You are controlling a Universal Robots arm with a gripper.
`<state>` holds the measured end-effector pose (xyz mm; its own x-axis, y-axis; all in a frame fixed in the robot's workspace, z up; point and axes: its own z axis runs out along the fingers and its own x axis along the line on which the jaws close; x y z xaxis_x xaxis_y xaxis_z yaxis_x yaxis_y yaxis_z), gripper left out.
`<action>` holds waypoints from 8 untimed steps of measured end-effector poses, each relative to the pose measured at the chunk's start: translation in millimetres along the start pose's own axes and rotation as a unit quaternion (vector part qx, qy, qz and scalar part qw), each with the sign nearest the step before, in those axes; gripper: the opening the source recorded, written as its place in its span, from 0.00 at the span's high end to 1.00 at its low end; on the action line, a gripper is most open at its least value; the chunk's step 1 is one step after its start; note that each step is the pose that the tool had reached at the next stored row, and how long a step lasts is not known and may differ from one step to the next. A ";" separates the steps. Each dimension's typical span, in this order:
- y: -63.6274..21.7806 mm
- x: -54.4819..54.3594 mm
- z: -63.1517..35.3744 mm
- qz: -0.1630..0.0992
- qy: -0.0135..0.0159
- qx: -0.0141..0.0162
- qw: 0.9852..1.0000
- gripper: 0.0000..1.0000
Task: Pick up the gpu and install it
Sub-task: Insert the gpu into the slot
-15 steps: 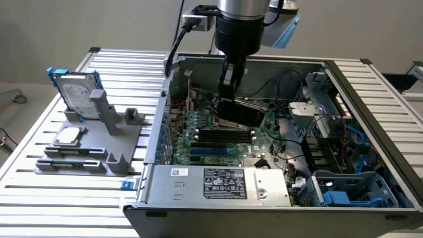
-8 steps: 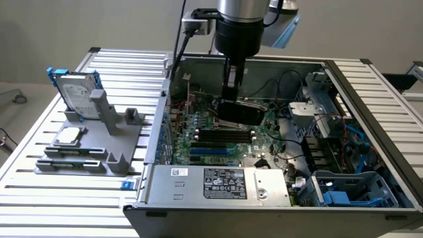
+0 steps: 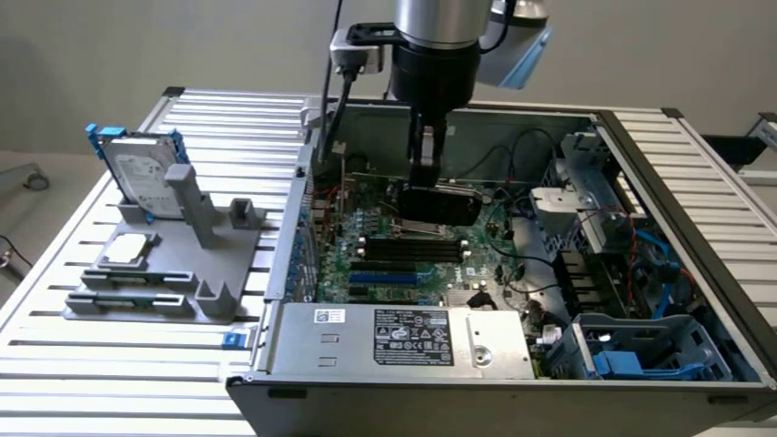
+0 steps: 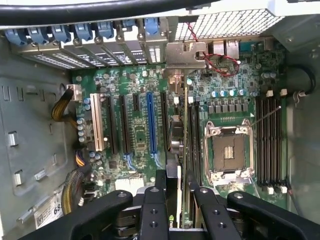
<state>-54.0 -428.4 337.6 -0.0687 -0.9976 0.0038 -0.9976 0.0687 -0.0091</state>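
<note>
Exterior view: gripper (image 3: pixel 423 182) clamped on gpu (image 3: pixel 442 206), black face showing, over motherboard (image 3: pixel 374 238) inside case (image 3: pixel 486 393); wrist view: card edge-on, long axis along the slots (image 4: pixel 150 125), silver bracket (image 4: pixel 186 54) toward the case's rear wall.

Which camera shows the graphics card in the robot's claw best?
The exterior view: the gpu hangs from the gripper over the motherboard, its black face turned toward the camera. The wrist view catches it edge-on, a thin strip between the fingers ending at its silver bracket.
</note>
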 end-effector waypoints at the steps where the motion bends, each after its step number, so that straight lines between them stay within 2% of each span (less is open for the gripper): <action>1: 1.2 0.6 0.8 -0.003 -0.001 0.000 1.000 0.74; 5: 4.0 3.6 4.2 -0.017 -0.004 0.000 1.000 0.74; 8: 5.5 8.6 5.5 -0.022 -0.005 0.000 1.000 0.74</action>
<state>-60.0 -436.6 332.1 -0.0240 -0.9997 -0.0068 -0.9997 0.0241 -0.0096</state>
